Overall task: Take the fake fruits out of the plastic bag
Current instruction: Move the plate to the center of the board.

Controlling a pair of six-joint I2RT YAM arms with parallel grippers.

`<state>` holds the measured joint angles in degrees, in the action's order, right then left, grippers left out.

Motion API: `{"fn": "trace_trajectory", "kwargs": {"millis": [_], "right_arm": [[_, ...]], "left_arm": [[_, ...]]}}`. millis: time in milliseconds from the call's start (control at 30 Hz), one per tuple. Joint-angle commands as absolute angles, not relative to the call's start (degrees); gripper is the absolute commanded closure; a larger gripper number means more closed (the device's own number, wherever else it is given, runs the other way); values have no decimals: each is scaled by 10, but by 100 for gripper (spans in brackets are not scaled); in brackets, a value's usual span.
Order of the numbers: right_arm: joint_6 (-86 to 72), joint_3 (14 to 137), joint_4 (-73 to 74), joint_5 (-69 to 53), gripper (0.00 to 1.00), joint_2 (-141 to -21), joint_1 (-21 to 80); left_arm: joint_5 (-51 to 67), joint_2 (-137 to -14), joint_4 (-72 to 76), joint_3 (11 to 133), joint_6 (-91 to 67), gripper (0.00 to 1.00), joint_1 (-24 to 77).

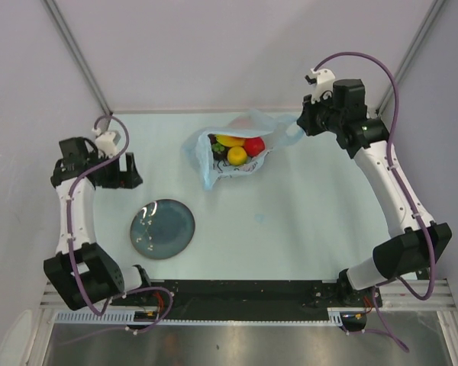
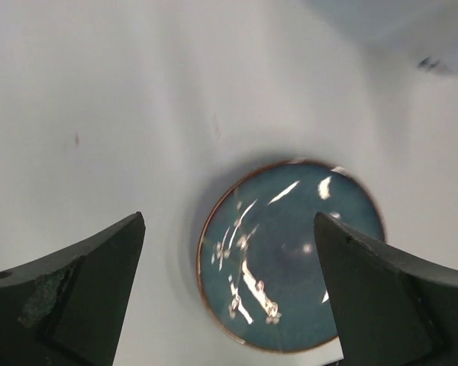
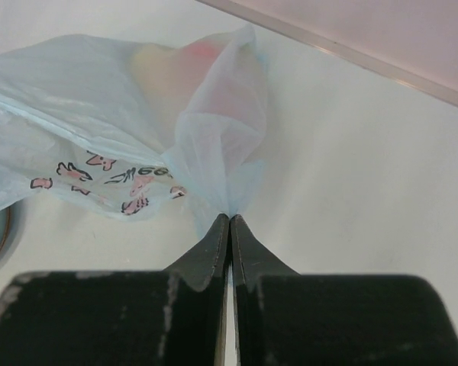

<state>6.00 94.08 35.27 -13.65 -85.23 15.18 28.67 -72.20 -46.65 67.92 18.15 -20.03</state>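
- Two arms stand at the near edge of your counter (image 1: 290,206), a pale, blue-tinted surface with a few faint marks on it.
- Plain grey-lilac walls (image 1: 214,53) close it in on three sides, with a metal strut (image 1: 76,53) slanting down into each far corner. A black rail (image 1: 244,293) runs along the near edge between the two bases.
- One bag (image 1: 202,164) lies at the far middle of the counter. Its mouth gapes toward the top camera and its printed panel is on the near side.
- The fruits (image 1: 240,149) you can see are all inside the bag.
- You can count three for certain: one banana bunch (image 1: 229,140), one red apple (image 1: 253,146) and one round yellow fruit (image 1: 237,155).
- At their left is a dark piece with green on it (image 1: 217,150), too small to name.
- One dark teal plate (image 1: 162,228) sits near left, well apart from the bag, its glaze catching the light.
- Your left pincer (image 1: 126,169) hangs just beyond the plate's far left edge with its fingers spread wide and nothing between them. In its wrist view the plate shows below the gap.
- Your right pincer (image 1: 301,122) is at the bag's far right corner. Its fingers are pressed together on a fold of the film, which in the wrist view runs straight into the tips.
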Motion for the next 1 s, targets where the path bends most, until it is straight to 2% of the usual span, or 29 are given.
{"fn": "trace_trajectory", "kwargs": {"millis": [0,100,333,433,500,600,633,700,733,800,833,967], "right_arm": [[47,950,337,-151,94,-870,151],[38,958,340,-155,95,-881,152],[40,974,343,-156,96,-901,167],[46,972,345,-150,96,-899,178],[50,971,345,-148,96,-897,185],[55,970,346,-142,96,-897,191],[57,969,347,-139,96,-897,192],[60,969,347,-134,96,-897,193],[61,969,349,-133,96,-897,194],[64,964,349,-128,96,-894,193],[66,961,345,-126,96,-892,193],[75,939,344,-118,97,-880,192]], "left_arm": [[225,-747,-504,607,236,5,-247],[215,-758,-513,576,259,10,-266],[189,-765,-474,491,311,15,-275],[191,-793,-461,480,305,23,-276],[200,-823,-460,477,304,25,-276],[209,-860,-450,475,308,40,-275],[211,-869,-442,474,308,50,-276],[228,-890,-438,474,316,58,-275],[235,-896,-438,477,319,67,-275],[259,-908,-444,492,325,79,-275],[274,-911,-447,498,330,90,-274],[319,-930,-468,524,351,96,-235]]}}
